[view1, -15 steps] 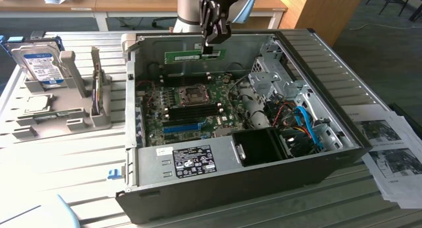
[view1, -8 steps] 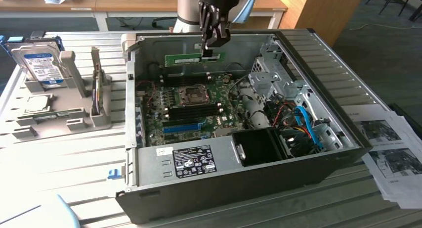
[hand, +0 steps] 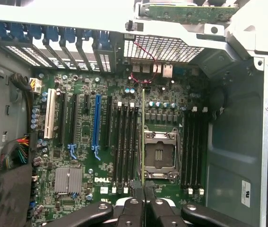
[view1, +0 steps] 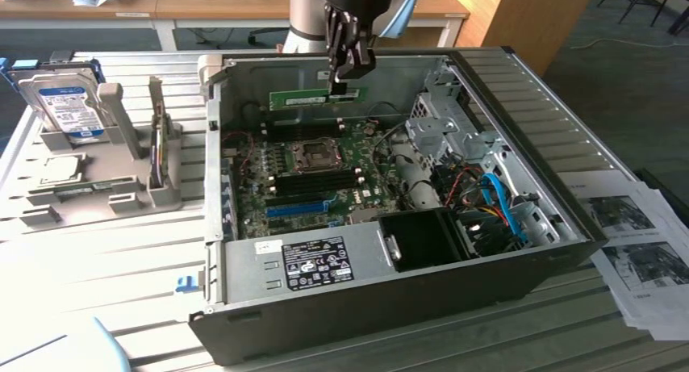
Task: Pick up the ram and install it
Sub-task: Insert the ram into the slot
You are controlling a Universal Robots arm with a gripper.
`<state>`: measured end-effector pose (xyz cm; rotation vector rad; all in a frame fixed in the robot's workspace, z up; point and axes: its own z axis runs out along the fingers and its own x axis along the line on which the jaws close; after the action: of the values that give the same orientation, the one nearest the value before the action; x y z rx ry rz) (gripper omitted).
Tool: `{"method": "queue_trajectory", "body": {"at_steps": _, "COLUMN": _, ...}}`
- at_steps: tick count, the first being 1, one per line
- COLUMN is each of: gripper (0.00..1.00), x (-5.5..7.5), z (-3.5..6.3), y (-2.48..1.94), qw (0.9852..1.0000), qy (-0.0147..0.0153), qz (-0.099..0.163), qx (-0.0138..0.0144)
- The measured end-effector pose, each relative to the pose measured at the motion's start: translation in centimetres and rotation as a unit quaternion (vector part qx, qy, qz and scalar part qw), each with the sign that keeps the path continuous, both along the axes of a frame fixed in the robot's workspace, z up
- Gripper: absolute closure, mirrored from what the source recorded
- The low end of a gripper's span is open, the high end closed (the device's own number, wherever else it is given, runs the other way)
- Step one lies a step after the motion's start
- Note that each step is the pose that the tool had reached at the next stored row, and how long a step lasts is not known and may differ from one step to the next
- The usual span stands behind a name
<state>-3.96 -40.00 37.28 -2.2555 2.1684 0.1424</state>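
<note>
Ram, the long thin green circuit-board stick (view1: 302, 99), hangs pinched edge-down in the black claw (view1: 340, 85), its length parallel to the dark memory slots (hand: 127, 142) beneath it.

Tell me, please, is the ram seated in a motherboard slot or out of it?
Out. The ram hangs gripped in the end effector above the motherboard, not pressed into any slot.

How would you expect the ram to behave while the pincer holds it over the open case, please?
Likely stiff: the ram juts sideways from the pincer without sagging. Probably light, since it looks a thin, narrow board. Gripped off-centre, it might pivot if nudged.
</note>
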Motion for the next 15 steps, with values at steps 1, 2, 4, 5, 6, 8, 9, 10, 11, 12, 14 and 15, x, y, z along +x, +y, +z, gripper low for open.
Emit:
{"method": "queue_trajectory", "body": {"at_steps": 1, "gripper": 0.89, "x": 0.0, "z": 0.0, "y": 0.0, "qw": 1.0, "qy": 0.0, "qz": 0.0, "qx": 0.0}}
{"method": "queue_trajectory", "body": {"at_steps": 2, "gripper": 0.89, "x": 0.0, "z": 0.0, "y": 0.0, "qw": 1.0, "qy": 0.0, "qz": 0.0, "qx": 0.0}}
{"method": "queue_trajectory", "body": {"at_steps": 4, "gripper": 0.89, "x": 0.0, "z": 0.0, "y": 0.0, "qw": 1.0, "qy": 0.0, "qz": 0.0, "qx": 0.0}}
{"method": "queue_trajectory", "body": {"at_steps": 5, "gripper": 0.89, "x": 0.0, "z": 0.0, "y": 0.0, "qw": 1.0, "qy": 0.0, "qz": 0.0, "qx": 0.0}}
{"method": "queue_trajectory", "body": {"at_steps": 6, "gripper": 0.89, "x": 0.0, "z": 0.0, "y": 0.0, "qw": 1.0, "qy": 0.0, "qz": 0.0, "qx": 0.0}}
{"method": "queue_trajectory", "body": {"at_steps": 8, "gripper": 0.89, "x": 0.0, "z": -0.01, "y": -0.05, "qw": 1.0, "qy": -0.0001, "qz": 0.0, "qx": 0.0001}}
{"method": "queue_trajectory", "body": {"at_steps": 9, "gripper": 0.89, "x": 0.0, "z": -0.01, "y": -0.12, "qw": 1.0, "qy": 0.0, "qz": 0.0, "qx": 0.0001}}
{"method": "queue_trajectory", "body": {"at_steps": 10, "gripper": 0.89, "x": 0.0, "z": 0.0, "y": -0.2, "qw": 1.0, "qy": 0.0, "qz": 0.0, "qx": 0.0}}
{"method": "queue_trajectory", "body": {"at_steps": 11, "gripper": 0.89, "x": 0.0, "z": 0.0, "y": -0.28, "qw": 1.0, "qy": 0.0, "qz": 0.0, "qx": 0.0}}
{"method": "queue_trajectory", "body": {"at_steps": 12, "gripper": 0.89, "x": 0.0, "z": 0.0, "y": -0.39, "qw": 1.0, "qy": 0.0, "qz": 0.0, "qx": 0.0}}
{"method": "queue_trajectory", "body": {"at_steps": 14, "gripper": 0.89, "x": 0.0, "z": 0.0, "y": -0.63, "qw": 1.0, "qy": 0.0, "qz": 0.0, "qx": 0.0}}
{"method": "queue_trajectory", "body": {"at_steps": 15, "gripper": 0.89, "x": 0.0, "z": 0.0, "y": -0.76, "qw": 1.0, "qy": 0.0, "qz": 0.0, "qx": 0.0}}
